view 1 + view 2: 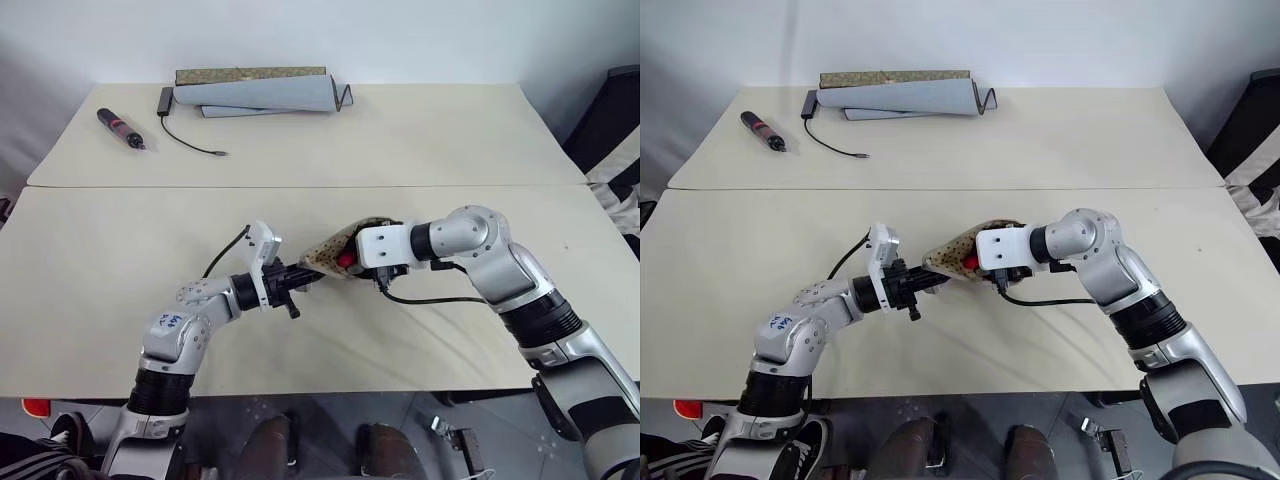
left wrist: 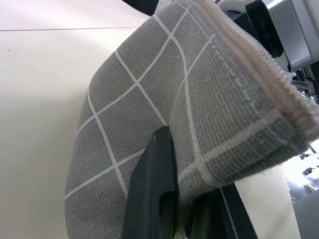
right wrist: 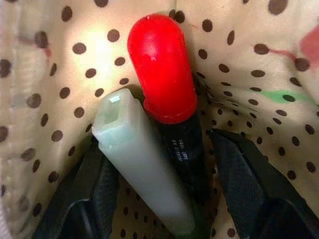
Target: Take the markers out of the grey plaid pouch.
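The right end effector (image 3: 159, 199) sits inside the grey plaid pouch (image 2: 164, 124), fingers spread wide either side of two markers (image 3: 159, 94). The left end effector (image 2: 184, 199) pinches the pouch's edge, lifted above the counter (image 1: 120, 250).

Tiny, seemingly illegible print on marker (image 3: 180, 144)

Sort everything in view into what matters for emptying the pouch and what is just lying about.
In the job:
- grey plaid pouch, clamped in the left claw
- red-capped marker and pale green marker inside it, between the right claw's fingers

Lying about:
- rolled grey mat
- black-and-red pen tool
- black cable
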`<control>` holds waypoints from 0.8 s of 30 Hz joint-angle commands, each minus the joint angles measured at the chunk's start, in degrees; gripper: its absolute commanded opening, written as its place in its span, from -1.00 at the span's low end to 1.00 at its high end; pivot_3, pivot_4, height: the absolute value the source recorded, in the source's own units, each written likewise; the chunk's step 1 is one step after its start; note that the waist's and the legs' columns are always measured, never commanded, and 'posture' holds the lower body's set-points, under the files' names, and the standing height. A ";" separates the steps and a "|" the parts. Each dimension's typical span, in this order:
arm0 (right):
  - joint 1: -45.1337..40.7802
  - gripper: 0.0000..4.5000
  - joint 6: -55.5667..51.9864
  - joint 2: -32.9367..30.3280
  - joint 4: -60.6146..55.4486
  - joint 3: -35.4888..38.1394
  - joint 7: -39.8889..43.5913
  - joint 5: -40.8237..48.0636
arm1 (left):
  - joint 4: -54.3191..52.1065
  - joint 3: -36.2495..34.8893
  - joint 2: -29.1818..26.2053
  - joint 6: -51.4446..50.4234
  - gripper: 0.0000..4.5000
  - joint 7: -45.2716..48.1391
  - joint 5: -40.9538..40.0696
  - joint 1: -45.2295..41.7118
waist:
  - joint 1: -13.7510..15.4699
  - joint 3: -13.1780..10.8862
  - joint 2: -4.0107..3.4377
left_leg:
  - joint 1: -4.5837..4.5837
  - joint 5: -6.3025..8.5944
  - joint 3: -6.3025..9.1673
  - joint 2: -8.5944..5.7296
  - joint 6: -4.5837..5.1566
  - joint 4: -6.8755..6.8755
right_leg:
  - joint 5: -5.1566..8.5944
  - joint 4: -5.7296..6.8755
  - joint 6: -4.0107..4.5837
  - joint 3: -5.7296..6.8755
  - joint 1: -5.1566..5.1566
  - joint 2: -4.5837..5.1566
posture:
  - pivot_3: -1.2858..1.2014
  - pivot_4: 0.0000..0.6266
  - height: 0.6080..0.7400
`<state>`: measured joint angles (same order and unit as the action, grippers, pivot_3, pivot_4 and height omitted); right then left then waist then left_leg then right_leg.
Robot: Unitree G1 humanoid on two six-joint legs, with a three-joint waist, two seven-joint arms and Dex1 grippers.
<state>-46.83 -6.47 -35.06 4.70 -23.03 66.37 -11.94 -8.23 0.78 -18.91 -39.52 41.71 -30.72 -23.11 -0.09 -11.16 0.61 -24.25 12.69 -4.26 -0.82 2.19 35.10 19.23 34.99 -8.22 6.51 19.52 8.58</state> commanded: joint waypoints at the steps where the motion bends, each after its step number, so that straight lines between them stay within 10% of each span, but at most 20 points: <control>1: 0.52 0.02 0.12 -0.05 -1.61 1.34 0.37 1.62 | -2.78 -0.28 0.12 0.74 -1.00 0.99 -1.84 0.05 | 0.01 0.00 0.00 | 0.00 0.00 0.00 0.00 0.00 0.00 | 0.00 0.00 0.00 0.00 0.00 0.00 | 0.03 -0.52 1.00; 8: 1.15 -0.75 -0.79 -0.34 -3.20 2.13 0.06 2.00 | -2.80 -0.32 0.08 0.65 -1.00 1.13 -1.87 -0.13 | 0.03 0.00 0.00 | 0.00 0.00 0.00 0.00 0.00 0.00 | 0.00 0.00 0.00 0.00 -0.01 0.00 | 0.03 -0.52 1.00; 20: 0.92 -0.75 -4.53 -1.19 -5.06 3.07 1.53 4.23 | -2.59 -0.28 0.38 0.57 -1.00 1.01 -1.83 -0.35 | 0.03 0.00 0.00 | 0.00 0.00 0.00 0.00 0.00 0.00 | 0.00 0.00 0.00 0.00 -0.01 0.00 | 0.03 -0.52 1.00; 24: 1.86 -0.14 -7.27 -1.73 -5.94 2.65 2.14 4.31 | -2.79 -0.36 0.45 0.39 -1.00 0.95 -2.02 -0.20 | 0.05 0.00 0.00 | 0.00 0.00 0.00 0.00 0.00 0.00 | 0.00 0.00 0.00 0.00 -0.01 0.01 | 0.03 -0.52 1.00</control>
<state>-45.30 -12.81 -35.74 0.68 -21.51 68.00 -8.38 -8.30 0.66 -18.77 -39.52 42.04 -30.81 -22.94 -0.03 -11.16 0.61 -24.25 12.69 -4.26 -0.83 2.19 35.10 19.23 34.99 -8.22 6.51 19.51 8.59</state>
